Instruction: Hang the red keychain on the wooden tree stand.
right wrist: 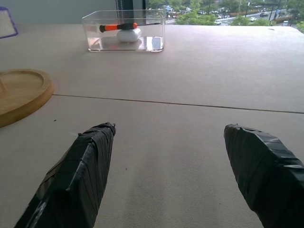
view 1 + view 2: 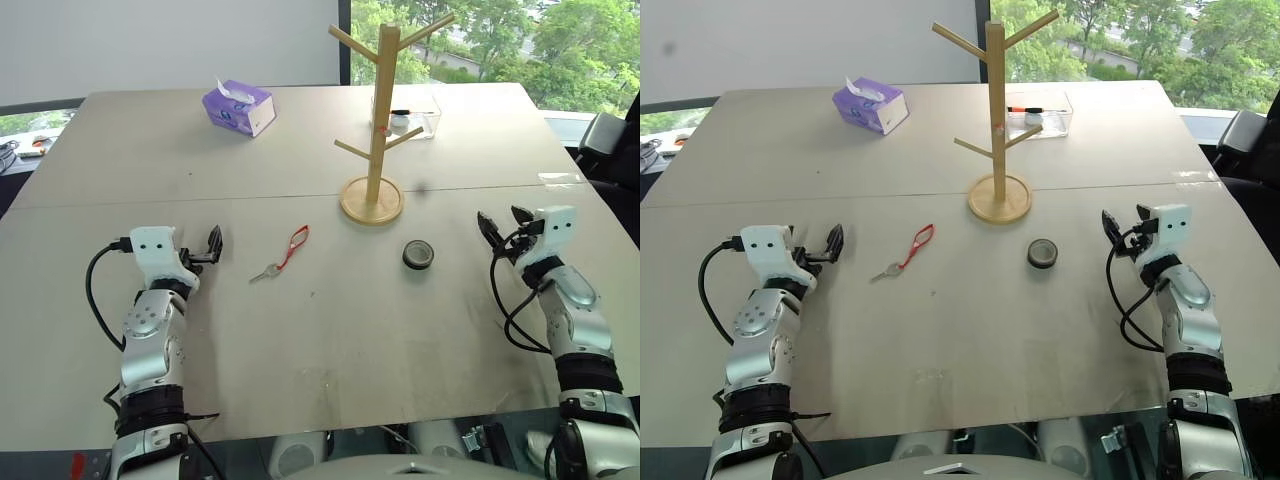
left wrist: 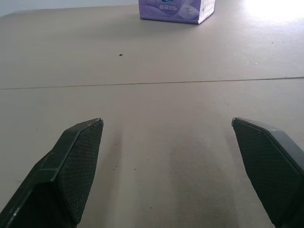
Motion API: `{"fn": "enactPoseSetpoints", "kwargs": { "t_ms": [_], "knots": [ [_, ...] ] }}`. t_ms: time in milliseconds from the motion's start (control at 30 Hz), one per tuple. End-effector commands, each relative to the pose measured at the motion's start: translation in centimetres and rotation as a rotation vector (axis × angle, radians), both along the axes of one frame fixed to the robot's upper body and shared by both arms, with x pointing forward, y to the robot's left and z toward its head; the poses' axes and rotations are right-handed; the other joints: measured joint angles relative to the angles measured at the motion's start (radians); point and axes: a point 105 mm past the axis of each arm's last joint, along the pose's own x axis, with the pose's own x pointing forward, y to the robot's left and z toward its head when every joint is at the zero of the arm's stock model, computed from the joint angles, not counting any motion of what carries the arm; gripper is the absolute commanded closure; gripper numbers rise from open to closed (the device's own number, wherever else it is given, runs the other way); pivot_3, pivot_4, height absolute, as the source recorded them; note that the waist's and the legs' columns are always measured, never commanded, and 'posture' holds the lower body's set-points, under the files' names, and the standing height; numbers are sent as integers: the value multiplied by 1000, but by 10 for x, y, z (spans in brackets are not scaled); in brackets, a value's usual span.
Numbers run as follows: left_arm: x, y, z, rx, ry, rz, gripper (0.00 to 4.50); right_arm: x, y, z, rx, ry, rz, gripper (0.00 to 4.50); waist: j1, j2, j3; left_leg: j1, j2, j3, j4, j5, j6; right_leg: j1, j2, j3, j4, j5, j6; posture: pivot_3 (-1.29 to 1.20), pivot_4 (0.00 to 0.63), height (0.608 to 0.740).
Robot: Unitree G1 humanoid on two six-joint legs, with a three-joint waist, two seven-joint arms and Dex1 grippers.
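Note:
The red keychain (image 2: pixel 293 246) lies flat on the beige table, with its small silver key (image 2: pixel 265 271) toward me. The wooden tree stand (image 2: pixel 380 110) rises upright on its round base (image 2: pixel 371 200), beyond and to the right of the keychain. My left gripper (image 2: pixel 205 250) hovers just left of the keychain, open and empty; its wrist view shows bare tabletop between the fingers (image 3: pixel 78 164). At the right side of the table my right gripper (image 2: pixel 503 222) is also open and empty, pointing forward, with the stand's base (image 1: pixel 19 92) off to its left.
A round black disc (image 2: pixel 418 254) sits between the stand and my right gripper. A purple tissue box (image 2: pixel 239 107) stands at the back left. Behind the stand is a clear plastic box (image 2: pixel 418 118) holding a screwdriver. A dark chair (image 2: pixel 605 140) stands past the right table edge.

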Motion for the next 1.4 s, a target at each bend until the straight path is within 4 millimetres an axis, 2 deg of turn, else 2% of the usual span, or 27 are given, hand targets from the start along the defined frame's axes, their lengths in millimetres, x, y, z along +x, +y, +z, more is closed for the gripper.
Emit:
{"fn": "enactPoseSetpoints", "kwargs": {
  "t_ms": [33, 767, 833, 900, 967, 1033, 1100, 1233, 1300, 1400],
  "knots": [
    [0, 0, 19, 17, -63, -10, 8, 1, -6, 18, -1, -70, -18, 566, 0, 0, 0, 0, 0, 0, 0, 0, 0, 0, 0, 0, 0, 0, 0, 0, 150, 740],
    [-1, 0, 21, 8, -74, -6, 8, 4, -7, 18, -7, -72, -11, 566, -2, 0, 0, 0, 0, 0, 0, 0, 0, 0, 0, 0, 0, 0, 0, 0, 150, 740],
    [-2, -4, 23, 1, -82, -28, 8, 3, -7, 18, -6, -72, -7, 566, -2, 0, 0, 0, 0, 0, 0, 0, 0, 0, 0, 0, 0, 0, 0, 0, 150, 740],
    [-5, -23, 35, -18, -130, -127, 8, 3, -5, 19, -4, -72, 8, 566, -3, 0, 0, 0, 0, 0, 0, 0, 0, 0, 0, 0, 0, 0, 0, 0, 150, 740],
    [-15, -52, 53, -46, -194, -280, 8, 1, 1, 21, -3, -74, 69, 566, -5, 0, 0, 0, 0, 0, 0, 0, 0, 0, -1, 0, 0, 0, 0, 0, 150, 740],
    [-34, -89, 63, -47, -213, -477, 8, -5, 12, 19, -9, -49, 179, 566, -8, 0, 0, -1, 0, 0, 0, 0, 0, 0, -2, 0, 0, 0, 0, 0, 150, 740],
    [-56, -118, 65, -43, -208, -652, 8, -11, 20, 19, -14, -25, 274, 566, -13, 0, 0, 0, 0, 1, -1, 0, 0, 0, -2, 1, -1, 0, 0, 0, 150, 740],
    [-101, -158, 52, 18, -145, -956, 8, -23, 33, 27, -43, -5, 418, 566, -21, 2, 1, 1, 0, 2, -3, 0, 0, 0, -2, 2, -1, 0, 0, 0, 150, 740],
    [-119, -167, 40, 76, -121, -1054, 8, -29, 40, 30, -67, 5, 485, 566, -21, 2, 1, 1, 0, 1, -3, 0, 0, -1, -1, 2, -1, -1, -2, 0, 150, 740],
    [-134, -170, 21, 122, -85, -1138, 8, -42, 57, 34, -115, 19, 600, 566, -18, 2, 1, 1, 0, 1, -3, 0, 0, -1, 0, 1, -1, -3, -4, 0, 150, 740]
  ]
}}
